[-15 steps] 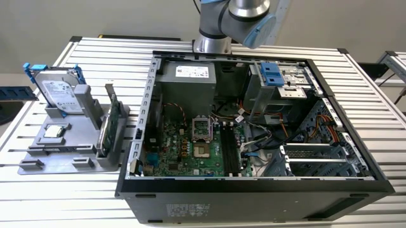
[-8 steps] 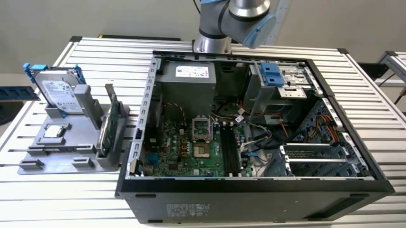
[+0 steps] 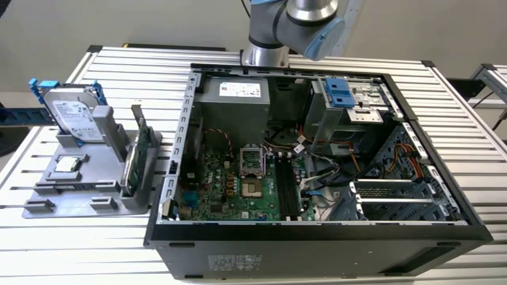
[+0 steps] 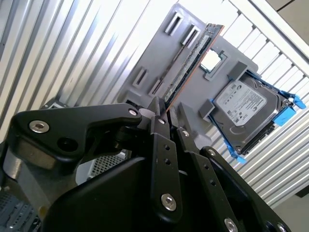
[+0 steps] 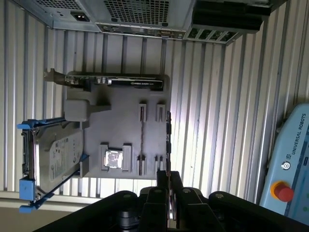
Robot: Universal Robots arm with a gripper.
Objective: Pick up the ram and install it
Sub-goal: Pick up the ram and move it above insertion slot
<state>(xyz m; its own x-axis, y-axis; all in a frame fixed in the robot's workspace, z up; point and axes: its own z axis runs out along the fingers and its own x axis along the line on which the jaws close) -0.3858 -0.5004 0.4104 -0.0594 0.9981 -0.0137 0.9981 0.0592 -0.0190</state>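
Gripping thin flat ram (image 4: 190, 63) | end effector (image 4: 164, 110) clamped on its end

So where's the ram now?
In both wrist views the ram is held edge-on in the gripper, with the grey tray and its hard drive behind it.

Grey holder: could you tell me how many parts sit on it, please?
3: hard drive standing at its far end, chip flat in front of it, card on edge beside the case. The ram is in the gripper.

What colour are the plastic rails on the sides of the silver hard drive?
Blue. The rails show best in the second wrist view.
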